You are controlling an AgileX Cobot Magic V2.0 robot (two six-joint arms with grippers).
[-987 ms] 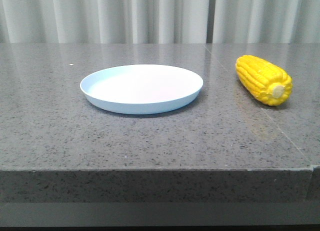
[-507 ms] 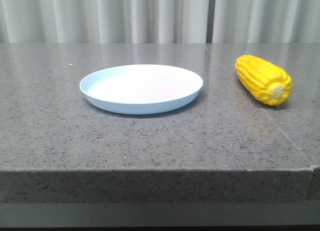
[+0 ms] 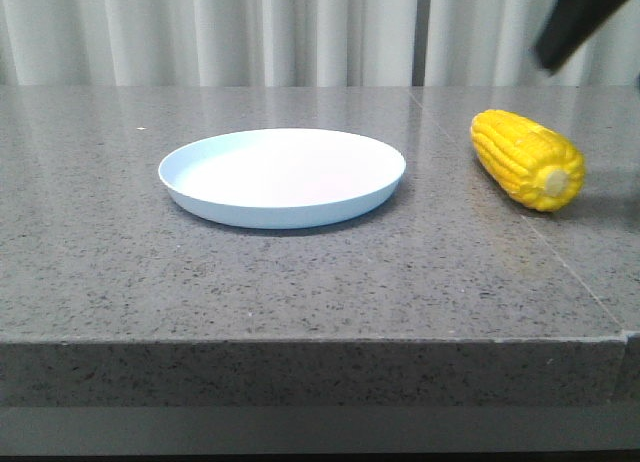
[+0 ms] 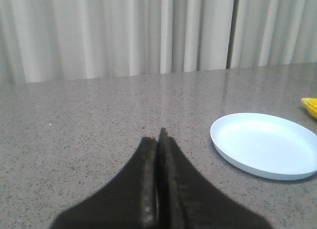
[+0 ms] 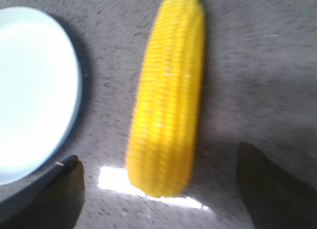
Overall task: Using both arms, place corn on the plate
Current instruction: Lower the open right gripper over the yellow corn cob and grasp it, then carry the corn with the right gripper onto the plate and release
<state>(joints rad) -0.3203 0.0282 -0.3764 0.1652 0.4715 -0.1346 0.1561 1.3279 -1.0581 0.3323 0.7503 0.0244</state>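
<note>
The bright yellow husked corn cob (image 3: 527, 159) lies on my grey speckled stone table (image 3: 300, 272), right of the shallow pale blue round plate (image 3: 282, 177), apart from it. My right gripper (image 5: 158, 189) hangs above the cob, fingers spread wide, holding nothing. My left gripper (image 4: 158, 140) is clenched, empty, left of the plate.

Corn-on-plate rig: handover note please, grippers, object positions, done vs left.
Left gripper: shut, empty, high over the table, left of the plate.
Right gripper: open, empty, above the corn, fingers either side of it, not touching. A dark blurred part of the right arm shows at the upper right of the front view.
Corn lies on the table right of the plate, apart from it. Plate is empty.
Done: right gripper moved above the corn.
Left: grasp corn, carry it to the plate.
</note>
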